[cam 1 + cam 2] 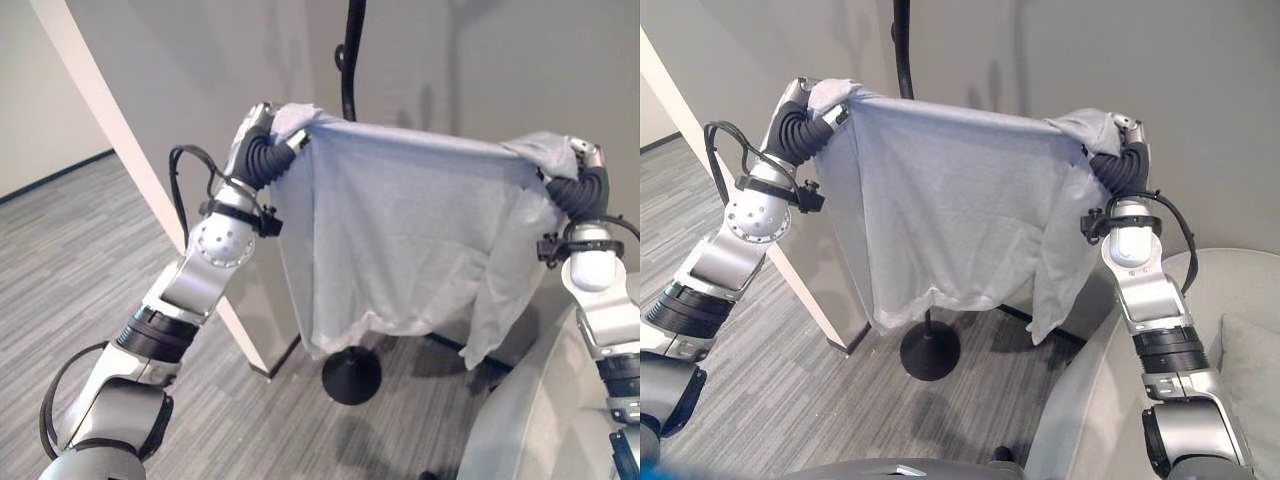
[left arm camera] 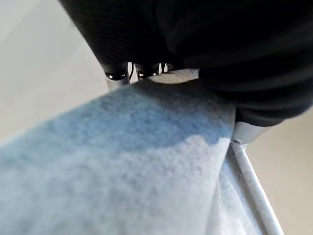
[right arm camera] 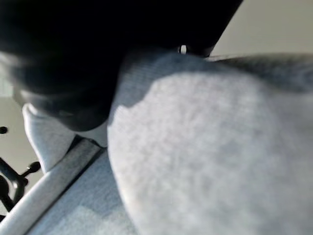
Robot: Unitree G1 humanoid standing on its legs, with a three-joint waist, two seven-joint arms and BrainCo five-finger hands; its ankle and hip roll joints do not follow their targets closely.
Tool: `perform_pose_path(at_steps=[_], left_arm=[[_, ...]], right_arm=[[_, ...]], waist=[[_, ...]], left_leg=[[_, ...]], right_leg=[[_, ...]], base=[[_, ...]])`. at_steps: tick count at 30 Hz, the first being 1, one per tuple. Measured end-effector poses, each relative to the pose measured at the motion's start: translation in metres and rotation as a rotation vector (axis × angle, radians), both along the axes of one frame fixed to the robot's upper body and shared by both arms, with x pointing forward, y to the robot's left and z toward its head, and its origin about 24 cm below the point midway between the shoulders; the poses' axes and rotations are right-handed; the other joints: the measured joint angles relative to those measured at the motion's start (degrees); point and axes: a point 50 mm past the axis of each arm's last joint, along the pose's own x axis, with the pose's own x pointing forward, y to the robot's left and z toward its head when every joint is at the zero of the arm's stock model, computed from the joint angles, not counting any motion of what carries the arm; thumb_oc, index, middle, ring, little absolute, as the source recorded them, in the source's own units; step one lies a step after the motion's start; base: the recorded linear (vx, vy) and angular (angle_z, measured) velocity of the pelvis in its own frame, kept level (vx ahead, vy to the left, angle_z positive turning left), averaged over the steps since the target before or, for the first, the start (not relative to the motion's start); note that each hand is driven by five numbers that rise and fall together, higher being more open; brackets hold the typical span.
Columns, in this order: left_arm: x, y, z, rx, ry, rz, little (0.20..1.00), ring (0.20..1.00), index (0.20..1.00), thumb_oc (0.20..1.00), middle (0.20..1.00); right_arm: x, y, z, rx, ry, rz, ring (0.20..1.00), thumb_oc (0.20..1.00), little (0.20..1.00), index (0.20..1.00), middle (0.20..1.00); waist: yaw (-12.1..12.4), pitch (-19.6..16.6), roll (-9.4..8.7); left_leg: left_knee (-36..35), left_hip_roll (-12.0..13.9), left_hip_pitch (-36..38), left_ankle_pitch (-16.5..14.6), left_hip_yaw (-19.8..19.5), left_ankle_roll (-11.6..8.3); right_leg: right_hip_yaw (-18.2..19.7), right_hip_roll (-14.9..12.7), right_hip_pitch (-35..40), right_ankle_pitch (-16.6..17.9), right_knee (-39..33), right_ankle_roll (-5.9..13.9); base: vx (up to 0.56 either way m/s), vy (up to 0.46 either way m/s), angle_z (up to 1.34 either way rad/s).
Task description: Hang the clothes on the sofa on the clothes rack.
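**Across the upper frame: shirt held spread before the rack**

Between the two raised hands in the head views, a pale grey shirt hangs stretched flat, its top edge taut from upper left to upper right. Left hand sits at the upper left corner of the cloth, right hand at the upper right. Each hand is wrapped in the fabric. In the left wrist view, fingers curl onto the cloth edge, so that hand has the shirt pinched. At the right hand the cloth bunches over the fingers; grip appears closed on it, judged from the load it carries.

Rack stands behind the shirt: dark pole at upper centre, round base on the floor at lower centre. Sofa lies at lower right. Shirt is clear of it.

Assessment: the carry is done; the hang is not.

Recommendations for the step in hand:
- Keep both hands level so the top edge stays taut.
- Bring the shirt's collar area onto a hook of the pole rather than draping loosely.
- Release one hand only once the cloth bears on the rack.
- Risk: the long trailing sleeve at lower right may snag or pull the shirt off.
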Motion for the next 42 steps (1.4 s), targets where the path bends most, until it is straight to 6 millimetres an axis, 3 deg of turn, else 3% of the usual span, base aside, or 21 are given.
perform_pose_path(at_steps=[7, 12, 13, 16, 21, 26, 28, 33, 42], left_arm=[[0.006, 0.000, 0.012, 0.040, -0.029, 0.021, 0.200, 0.200, 0.200, 0.200, 0.200], [0.014, 0.003, 0.039, 0.099, -0.098, 0.074, 0.200, 0.200, 0.200, 0.200, 0.200], [0.014, 0.005, 0.052, 0.104, -0.136, 0.095, 0.200, 0.200, 0.200, 0.200, 0.200], [0.019, 0.009, 0.064, 0.143, -0.160, 0.140, 0.200, 0.200, 0.200, 0.200, 0.200], [0.037, 0.011, 0.068, 0.241, -0.124, 0.214, 0.200, 0.200, 0.200, 0.200, 0.200], [0.050, 0.010, 0.087, 0.334, -0.133, 0.297, 0.200, 0.200, 0.200, 0.200, 0.200], [0.056, 0.020, 0.089, 0.344, -0.118, 0.357, 0.200, 0.200, 0.200, 0.200, 0.200], [0.062, 0.028, 0.081, 0.331, -0.078, 0.401, 0.200, 0.200, 0.200, 0.200, 0.200], [0.076, 0.013, 0.053, 0.358, 0.008, 0.386, 0.200, 0.200, 0.200, 0.200, 0.200]], right_arm=[[0.009, -0.003, 0.035, -0.053, -0.073, -0.029, 0.200, 0.200, 0.200, 0.200, 0.200], [0.019, 0.000, 0.073, -0.131, -0.137, -0.046, 0.200, 0.200, 0.200, 0.200, 0.200], [0.023, 0.004, 0.085, -0.125, -0.161, -0.038, 0.200, 0.200, 0.200, 0.200, 0.200], [0.035, 0.010, 0.093, -0.152, -0.124, -0.019, 0.200, 0.200, 0.200, 0.200, 0.200], [0.056, 0.022, 0.100, -0.231, -0.032, -0.015, 0.200, 0.200, 0.200, 0.200, 0.200], [0.064, 0.037, 0.134, -0.279, -0.051, -0.011, 0.200, 0.200, 0.200, 0.200, 0.200], [0.072, 0.046, 0.140, -0.275, -0.029, -0.004, 0.200, 0.200, 0.200, 0.200, 0.200], [0.082, 0.055, 0.125, -0.303, 0.035, 0.000, 0.200, 0.200, 0.200, 0.200, 0.200], [0.098, 0.074, 0.088, -0.309, 0.185, 0.035, 0.200, 0.200, 0.200, 0.200, 0.200]], waist=[[0.2, -0.6, -0.90], [0.2, -0.7, -0.97], [0.6, -0.7, -1.03], [0.8, -1.1, -1.11], [1.4, -1.7, -1.05], [1.4, -2.1, -0.98], [1.6, -2.4, -0.94], [2.0, -2.9, -1.05], [3.1, -3.1, -0.89]], left_leg=[[0.0, 0.2, -0.1, 0.0, -0.7, -0.01], [0.0, 0.3, 0.0, 0.1, -1.4, 0.02], [0.0, 0.4, 0.0, 0.1, -1.4, 0.04], [0.0, 0.4, -0.1, 0.1, -1.5, 0.04], [0.0, 0.4, -0.2, 0.1, -1.6, 0.05], [0.3, 0.4, -2.2, 0.7, -2.6, 0.26], [0.3, 0.4, -2.9, 0.9, -2.9, 0.21], [0.3, 0.4, -4.5, 1.4, -3.4, 0.26], [0.3, 0.1, -9.2, 2.4, -5.7, 0.40]], right_leg=[[-0.5, 0.1, 0.3, 0.0, 0.0, -0.02], [-1.4, 0.2, 1.0, 0.0, 0.0, 0.00], [-1.5, 0.3, 1.0, 0.0, 0.0, -0.02], [-1.6, 0.3, 1.1, 0.0, 0.0, -0.01], [-2.0, 0.3, 1.0, -0.1, 0.2, 0.03], [-3.0, 0.3, -0.2, 0.1, 0.3, -0.16], [-3.1, 0.3, -0.8, 0.1, 0.3, -0.20], [-3.8, 0.3, -2.0, 0.2, 0.3, -0.36], [-5.6, 0.3, -5.3, 0.6, 0.3, -0.82]], base=[[0.00, -0.007, 0.03], [0.00, -0.005, 0.09], [0.00, 0.000, 0.00], [0.00, 0.000, 0.00], [0.00, -0.003, 0.01], [-0.04, -0.013, 0.09], [-0.05, -0.006, 0.05], [-0.03, -0.007, 0.07], [-0.05, -0.002, 0.10]])
